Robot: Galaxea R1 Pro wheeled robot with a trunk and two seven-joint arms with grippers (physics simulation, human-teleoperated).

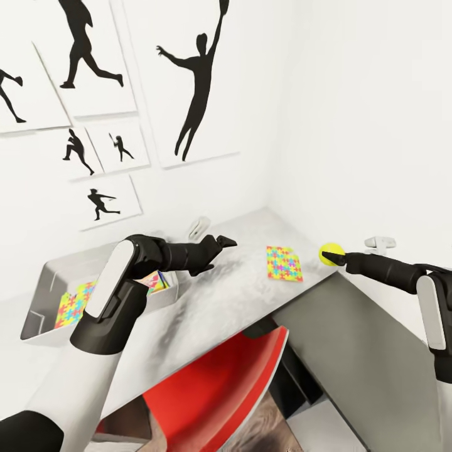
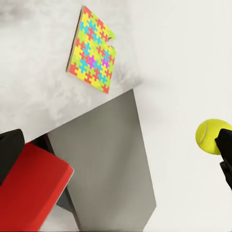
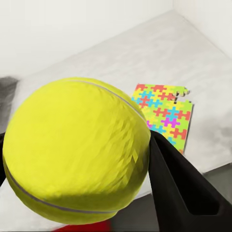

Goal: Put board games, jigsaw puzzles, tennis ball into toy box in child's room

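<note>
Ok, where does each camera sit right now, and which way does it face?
Head view: on the robot's head, looking forward and down at the table, toy box and wall prints; both arms show, the right gripper holding the tennis ball.
Left wrist view: near the left gripper, facing the jigsaw puzzle, table end and red chair.
Right wrist view: near the right gripper, facing the tennis ball with a dark finger beside it.
Shared: all three views show the puzzle and the ball.

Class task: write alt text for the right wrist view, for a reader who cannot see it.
A yellow-green tennis ball is held close to the camera in the right end effector, one black finger against its side. Behind it, a multicoloured jigsaw puzzle lies flat on the marbled pale grey table.
</note>
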